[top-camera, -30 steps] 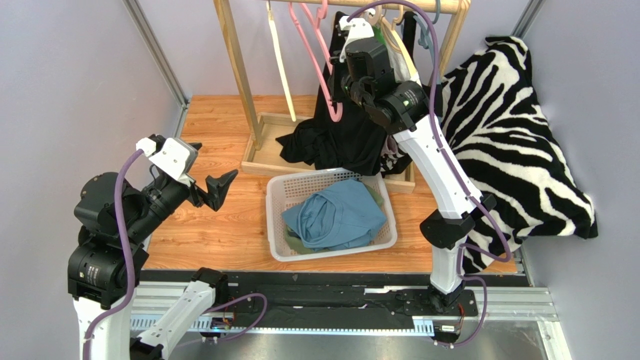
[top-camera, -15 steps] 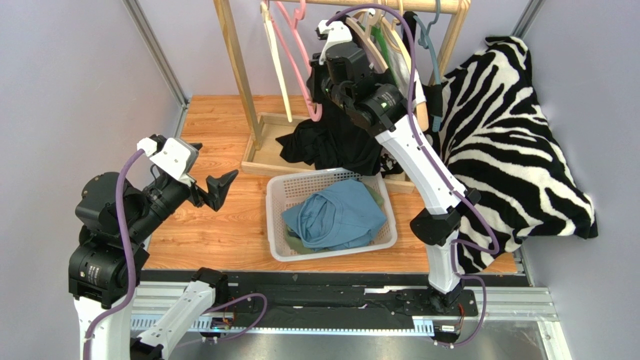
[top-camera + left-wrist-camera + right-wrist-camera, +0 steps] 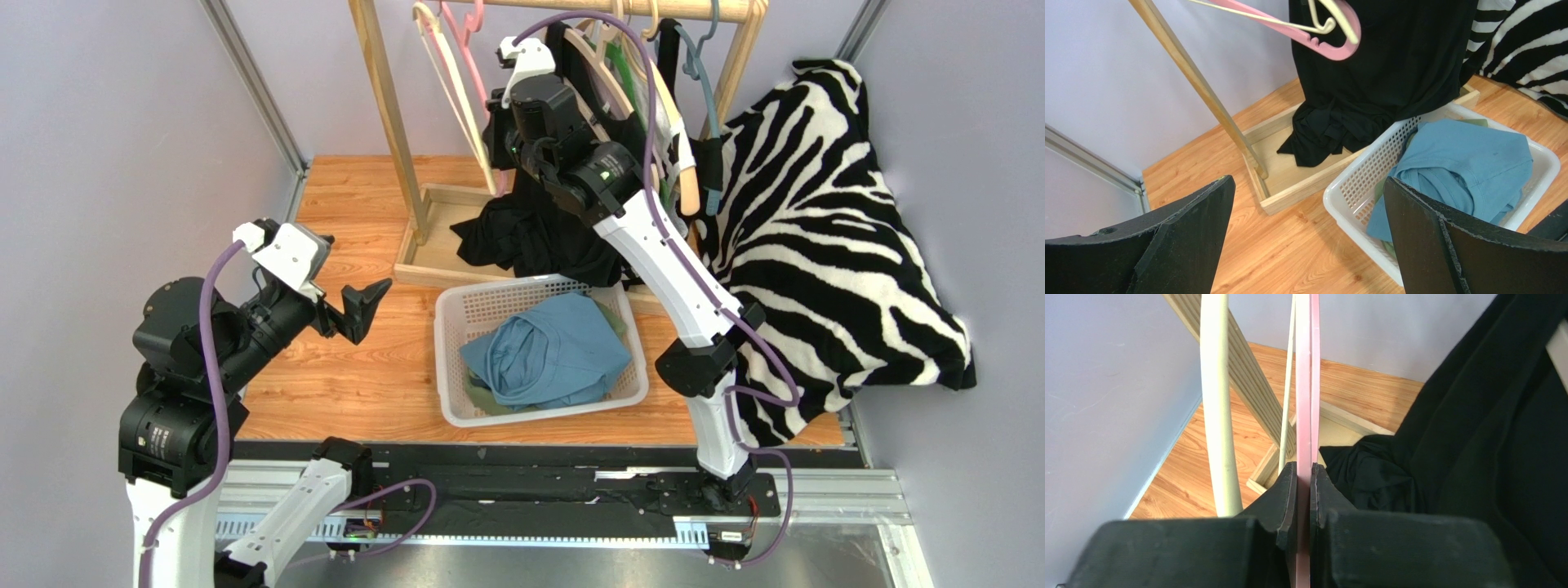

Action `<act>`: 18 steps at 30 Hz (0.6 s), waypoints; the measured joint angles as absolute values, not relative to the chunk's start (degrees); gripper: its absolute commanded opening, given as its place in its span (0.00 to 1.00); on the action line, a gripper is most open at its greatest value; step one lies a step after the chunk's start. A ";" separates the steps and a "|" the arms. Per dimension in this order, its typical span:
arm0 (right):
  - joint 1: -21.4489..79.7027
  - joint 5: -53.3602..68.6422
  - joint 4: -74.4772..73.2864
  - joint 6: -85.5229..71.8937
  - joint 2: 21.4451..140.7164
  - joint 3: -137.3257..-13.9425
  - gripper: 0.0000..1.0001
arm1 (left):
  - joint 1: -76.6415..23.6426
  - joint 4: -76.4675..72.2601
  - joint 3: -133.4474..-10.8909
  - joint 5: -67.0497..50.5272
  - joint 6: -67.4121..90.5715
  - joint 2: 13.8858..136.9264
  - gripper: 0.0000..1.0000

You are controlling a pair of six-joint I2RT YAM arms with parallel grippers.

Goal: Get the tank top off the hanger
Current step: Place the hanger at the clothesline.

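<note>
The right gripper (image 3: 1304, 473) is shut tight on the pink hanger (image 3: 1308, 386), pinching its thin edge from both sides, up by the rack's left post (image 3: 1247, 380). A cream hanger (image 3: 1215, 404) hangs just to its left. To its right the black tank top (image 3: 1475, 447) hangs down and pools in the rack's base, just beyond the basket (image 3: 1352, 184). The left gripper (image 3: 1306, 190), near and left, is wide open and holds nothing.

The pinch is narrow, so a hard pull could twist the hanger or let it slip out. If a strap is caught, the tug may drag the neighbouring hangers along the rail.

The right wrist view shows the pinch, but not whether cloth hangs from the pink hanger. The left wrist view shows one end bare in front of the top. Only the overhead view shows the crowded rail.
</note>
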State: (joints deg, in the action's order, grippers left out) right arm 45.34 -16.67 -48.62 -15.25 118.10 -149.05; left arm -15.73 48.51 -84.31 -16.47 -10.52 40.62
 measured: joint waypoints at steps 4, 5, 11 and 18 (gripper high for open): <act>46.85 -17.96 -46.85 -15.44 119.31 -149.53 0.00 | -15.73 48.51 -84.31 -16.43 -10.52 40.62 0.99; 47.11 -18.09 -46.61 -15.59 119.39 -149.53 0.00 | -15.73 48.51 -84.31 -16.43 -10.52 40.62 0.99; 47.68 -18.79 -45.89 -15.88 119.81 -149.56 0.00 | -15.73 48.45 -84.31 -16.45 -10.35 40.66 0.99; 48.73 -19.84 -44.07 -15.88 121.60 -150.80 0.00 | -15.73 48.29 -84.31 -16.45 -10.09 41.10 0.99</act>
State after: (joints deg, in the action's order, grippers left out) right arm 48.73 -19.84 -44.07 -15.88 121.60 -150.80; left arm -15.73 48.29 -84.31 -16.45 -10.09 41.10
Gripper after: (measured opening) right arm 0.052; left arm 0.990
